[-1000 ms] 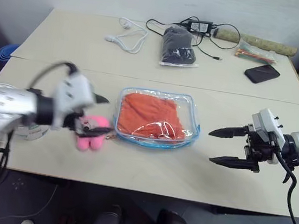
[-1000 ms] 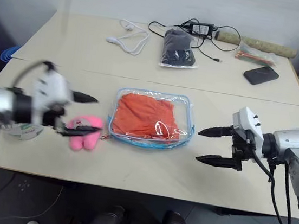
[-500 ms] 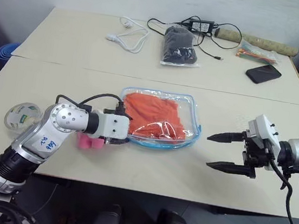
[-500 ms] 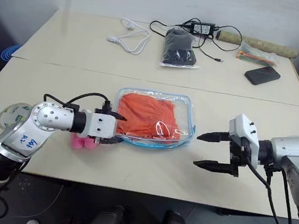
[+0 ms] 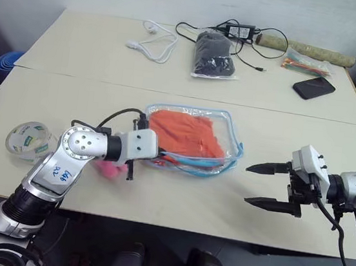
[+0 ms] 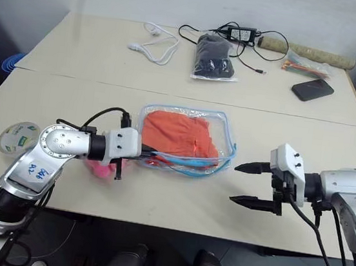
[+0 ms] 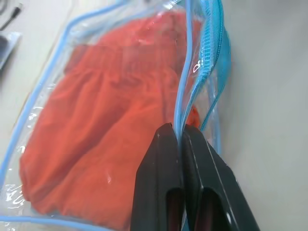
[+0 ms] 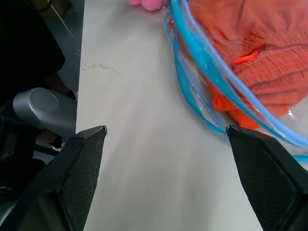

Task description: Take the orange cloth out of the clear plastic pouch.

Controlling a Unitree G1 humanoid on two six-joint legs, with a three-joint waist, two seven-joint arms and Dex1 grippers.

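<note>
Bright orange folded cloth (image 5: 184, 136) lies inside clear blue-trimmed plastic pouch (image 5: 233, 131), removal pending; left gripper (image 7: 181, 136) pinches pouch's rim, right gripper (image 5: 264, 185) spread, empty.

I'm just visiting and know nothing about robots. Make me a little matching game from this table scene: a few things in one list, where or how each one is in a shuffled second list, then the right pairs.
Things:
1. orange cloth
2. left gripper
3. right gripper
4. roll of tape

States or places:
A. open, beside the clear plastic pouch, touching nothing
B. lying inside the clear plastic pouch
C. shut on the pouch's blue edge
D. near the table's left edge, behind the left arm

Pairs: 1-B, 2-C, 3-A, 4-D
</note>
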